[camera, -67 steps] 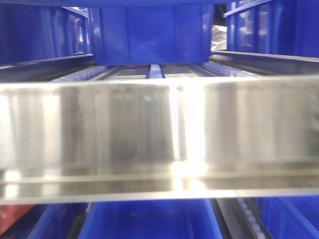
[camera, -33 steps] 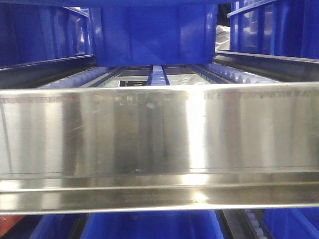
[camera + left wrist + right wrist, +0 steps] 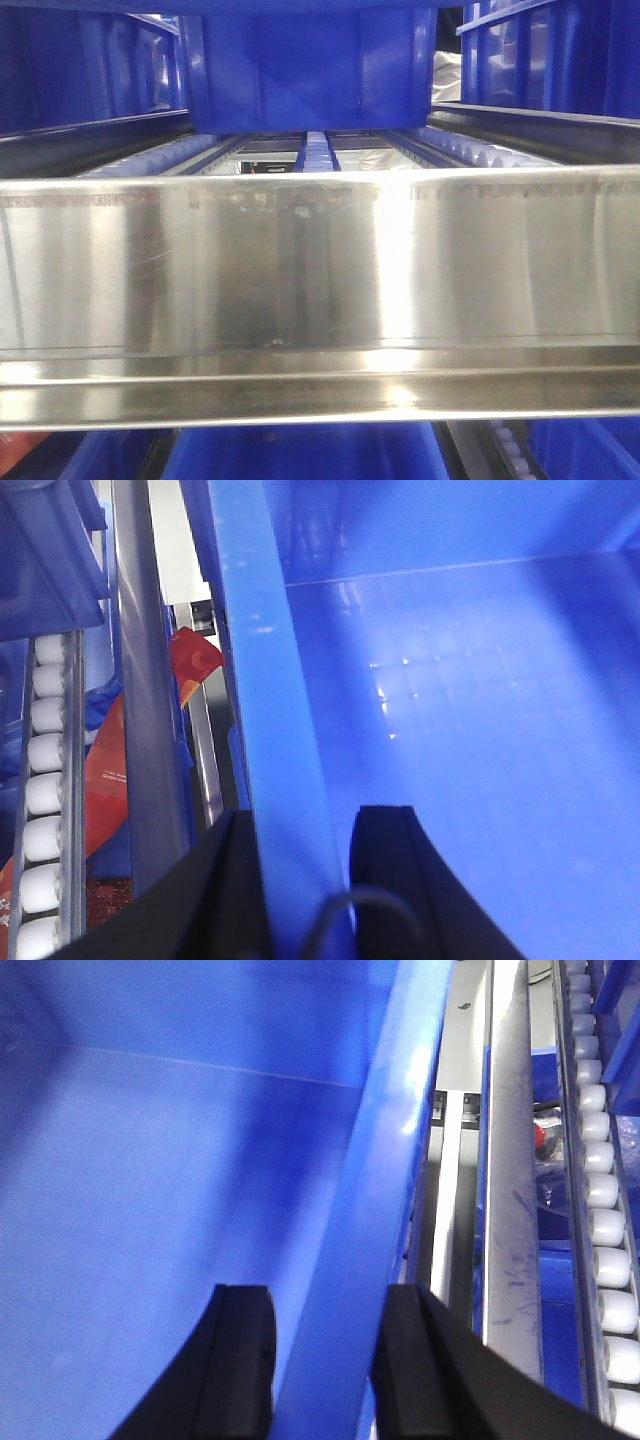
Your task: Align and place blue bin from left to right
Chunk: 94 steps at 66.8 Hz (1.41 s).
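- Since a second ago the front view has lost its blur and settled. The broad brushed-steel front rail [image 3: 320, 280] now reads sharp, and more of the roller lane beyond it shows. Over the last half second nothing visibly shifts.
- The large bright-blue moulded plastic crate, the blue bin [image 3: 450, 730], is held up between the two arms. A track of white rollers [image 3: 45, 790] runs outside its left wall and another outside its right wall. A red-orange wrapper [image 3: 190, 660] lies just outside the left wall.
- The left gripper [image 3: 305, 880] straddles the bin's left wall with its jaws narrow, one inside and one outside, apparently pinching the rim.
- The right gripper [image 3: 320, 1360] straddles the right wall the same way. Its jaws are close on the plastic, though contact on the inner side is hard to confirm.
- A second blue crate [image 3: 310, 65] stands on the lane beyond the steel rail.
- Judged step: both-handed hold for carrying or sliding the blue bin.
- The next move likely calls for both arms to travel together, keeping the bin level and square to the lane. Uneven motion could twist the walls out of the jaws.
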Available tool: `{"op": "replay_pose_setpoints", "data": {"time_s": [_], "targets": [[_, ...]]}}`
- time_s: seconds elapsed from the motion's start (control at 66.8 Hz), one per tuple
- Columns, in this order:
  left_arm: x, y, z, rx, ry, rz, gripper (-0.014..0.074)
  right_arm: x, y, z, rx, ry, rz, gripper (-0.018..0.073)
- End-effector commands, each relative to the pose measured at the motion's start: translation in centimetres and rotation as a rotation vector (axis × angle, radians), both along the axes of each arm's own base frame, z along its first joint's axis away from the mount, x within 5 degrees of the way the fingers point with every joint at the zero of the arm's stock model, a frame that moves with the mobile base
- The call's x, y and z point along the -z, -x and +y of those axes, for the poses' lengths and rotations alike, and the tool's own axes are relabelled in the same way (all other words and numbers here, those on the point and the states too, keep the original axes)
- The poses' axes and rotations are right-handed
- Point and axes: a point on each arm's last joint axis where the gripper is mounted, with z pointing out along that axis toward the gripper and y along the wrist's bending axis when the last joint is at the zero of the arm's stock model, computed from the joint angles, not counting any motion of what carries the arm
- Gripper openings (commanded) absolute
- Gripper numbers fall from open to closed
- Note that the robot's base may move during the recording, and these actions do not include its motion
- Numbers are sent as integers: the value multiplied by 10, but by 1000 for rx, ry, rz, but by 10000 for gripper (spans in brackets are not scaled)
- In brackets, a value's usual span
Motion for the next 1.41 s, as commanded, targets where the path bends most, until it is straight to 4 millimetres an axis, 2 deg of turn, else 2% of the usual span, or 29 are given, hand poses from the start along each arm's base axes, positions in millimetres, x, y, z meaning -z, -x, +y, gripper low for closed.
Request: {"op": "replay_pose_setpoints", "data": {"time_s": [0.0,0.539,0.644,0.749,0.913,1.063,1.272,1.392], "targets": [[-18,12,2,13,23,-95,-111,-11,0,-9,50,21,-92,-70],[-19,11,2,14,27,-108,-111,-12,-1,-8,50,18,-104,-70],[-14,3,-1,17,26,-94,-111,-12,-1,-8,50,18,-106,-70],[-1,-13,-7,18,17,-62,-111,-12,-4,-8,52,19,-126,-70],[26,-43,-17,20,-2,-8,-111,1,-23,-9,70,36,-104,-70],[47,-61,-22,16,-29,40,-111,20,-46,-13,95,50,-60,-70],[59,-72,-22,0,-80,60,-111,47,-71,-10,97,70,11,-66],[66,-75,-22,-2,-90,96,-110,56,-76,-9,95,81,44,-54]]}}
